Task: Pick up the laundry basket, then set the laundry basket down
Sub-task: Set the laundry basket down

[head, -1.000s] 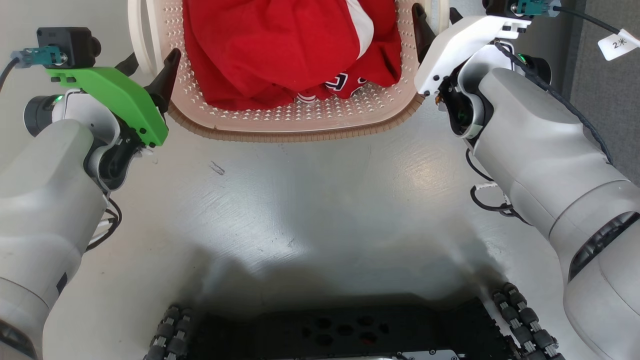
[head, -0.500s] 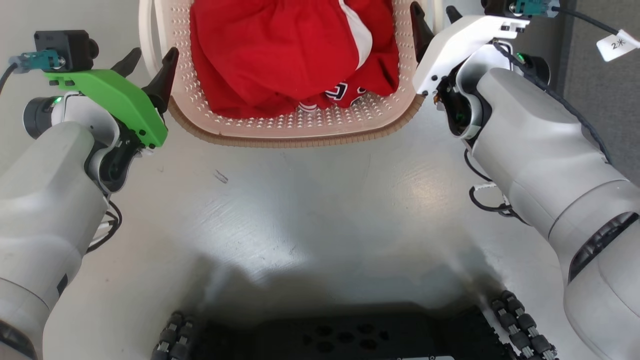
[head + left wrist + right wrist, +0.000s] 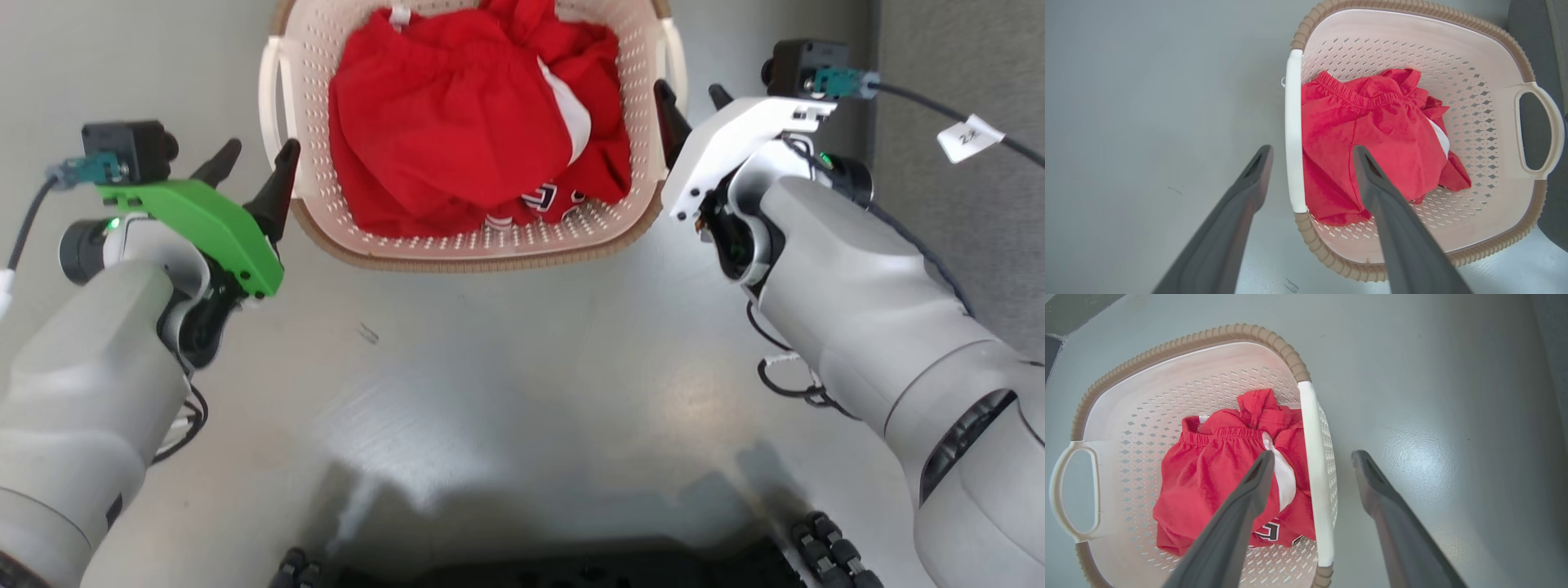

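The laundry basket [image 3: 490, 238] stands on the pale grey floor [image 3: 522, 359], between the two arms and close to the floor's darker right edge. It is a rounded rectangle of cream-white plastic. Its walls [image 3: 1412, 53] are pierced with rows of small diamond holes, a ribbed brown rim [image 3: 1180, 345] runs round the top, and a white loop handle [image 3: 1541, 130] sits on each short side. Crumpled red clothes [image 3: 457, 139] with a white stripe and dark lettering lie inside. The left gripper [image 3: 258, 155] has its fingers spread and holds nothing, with the near handle [image 3: 1292, 130] showing between them. The right gripper [image 3: 686, 90] is likewise spread and empty, with the other handle [image 3: 1314, 473] showing between its fingers.
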Motion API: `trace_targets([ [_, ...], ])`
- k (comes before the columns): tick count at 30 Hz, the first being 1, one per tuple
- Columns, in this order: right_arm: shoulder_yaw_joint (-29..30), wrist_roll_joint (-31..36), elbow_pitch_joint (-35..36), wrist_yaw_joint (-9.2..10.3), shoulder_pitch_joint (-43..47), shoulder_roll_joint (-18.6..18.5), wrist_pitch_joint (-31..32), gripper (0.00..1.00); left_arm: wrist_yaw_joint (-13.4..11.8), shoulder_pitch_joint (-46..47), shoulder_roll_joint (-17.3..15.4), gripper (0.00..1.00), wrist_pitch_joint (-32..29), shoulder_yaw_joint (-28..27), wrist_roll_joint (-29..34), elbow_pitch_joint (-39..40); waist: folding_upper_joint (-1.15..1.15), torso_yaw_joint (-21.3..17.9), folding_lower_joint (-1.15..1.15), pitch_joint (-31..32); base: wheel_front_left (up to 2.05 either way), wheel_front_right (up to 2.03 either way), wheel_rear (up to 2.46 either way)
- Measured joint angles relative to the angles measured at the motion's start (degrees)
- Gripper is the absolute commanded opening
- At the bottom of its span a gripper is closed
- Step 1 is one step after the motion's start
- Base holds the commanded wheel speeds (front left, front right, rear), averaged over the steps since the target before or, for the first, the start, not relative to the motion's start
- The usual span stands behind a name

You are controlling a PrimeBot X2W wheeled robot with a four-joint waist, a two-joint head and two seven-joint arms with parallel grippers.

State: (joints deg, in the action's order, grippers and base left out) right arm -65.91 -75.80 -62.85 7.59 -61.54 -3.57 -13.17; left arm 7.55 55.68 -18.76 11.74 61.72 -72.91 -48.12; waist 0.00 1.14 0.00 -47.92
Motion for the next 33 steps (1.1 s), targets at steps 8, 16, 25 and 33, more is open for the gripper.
trace_targets([
  [8, -1.12, -0.01, 0.64, 0.0, 2.36, 0.02, -0.43, 1.0, 0.0, -3.13, -0.04, 1.0, 1.46, 0.47, 0.0, -0.04, 0.0, -0.53, 0.0, 4.77, 0.0, 0.0, 0.0],
  [16, -1.29, -0.07, 0.89, 0.0, 5.31, 0.03, -0.66, 1.0, 0.0, -5.41, -0.14, 1.0, 2.09, 0.27, 0.08, -0.01, 0.0, -1.06, 0.0, 10.98, 0.0, 0.0, 0.0],
  [25, -1.46, 0.15, 1.47, 0.0, 9.51, 0.05, -0.92, 1.0, 0.0, -9.34, -0.11, 1.0, 2.5, -0.77, 0.07, -0.03, 0.0, -1.26, 0.0, 18.34, 0.0, 0.0, 0.0],
  [33, 1.85, 3.96, 3.23, 0.0, 9.9, 0.08, -0.93, 1.0, 0.0, -12.84, -0.14, 1.0, 2.5, -4.63, 1.41, 0.19, 0.0, -1.39, 0.0, 24.93, 0.0, 0.0, 0.0],
])
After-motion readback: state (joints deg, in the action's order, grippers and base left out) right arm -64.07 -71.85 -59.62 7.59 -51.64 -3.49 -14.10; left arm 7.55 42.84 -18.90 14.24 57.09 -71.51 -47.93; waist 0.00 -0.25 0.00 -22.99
